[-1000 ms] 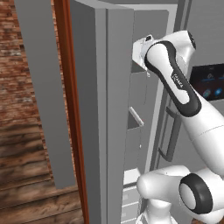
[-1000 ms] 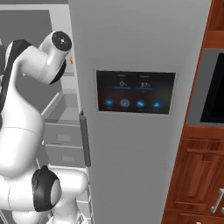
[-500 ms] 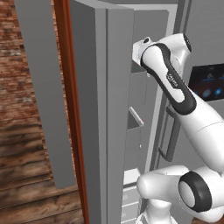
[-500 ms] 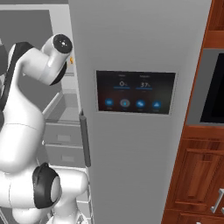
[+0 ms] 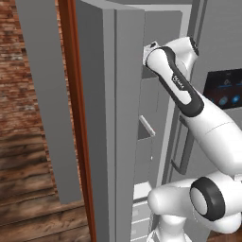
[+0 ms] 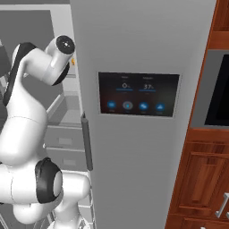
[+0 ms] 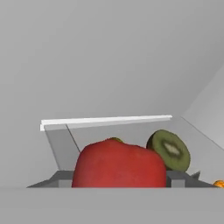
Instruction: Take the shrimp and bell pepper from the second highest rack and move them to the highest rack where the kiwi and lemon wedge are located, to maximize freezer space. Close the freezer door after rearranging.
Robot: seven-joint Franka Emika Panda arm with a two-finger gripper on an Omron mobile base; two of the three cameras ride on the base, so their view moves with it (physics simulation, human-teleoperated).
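Brick wall (image 5: 28, 75) off left, wooden cabinets (image 6: 201, 179) off right. Freezer door (image 5: 101, 118) swung open, arm (image 5: 179, 85) reaching deep into freezer (image 6: 53, 89). Up close: red bell pepper (image 7: 119, 164) right at the tool, finger spread impossible to tell, hold unclear. Kiwi half (image 7: 169, 150) just behind, touching. Tiny orange speck (image 7: 219, 184) at lower right edge.

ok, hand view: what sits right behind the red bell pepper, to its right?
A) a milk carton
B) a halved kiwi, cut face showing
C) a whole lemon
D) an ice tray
B: a halved kiwi with green flesh, a pale core and a brown rim peeks out behind the red bell pepper, on its right side.
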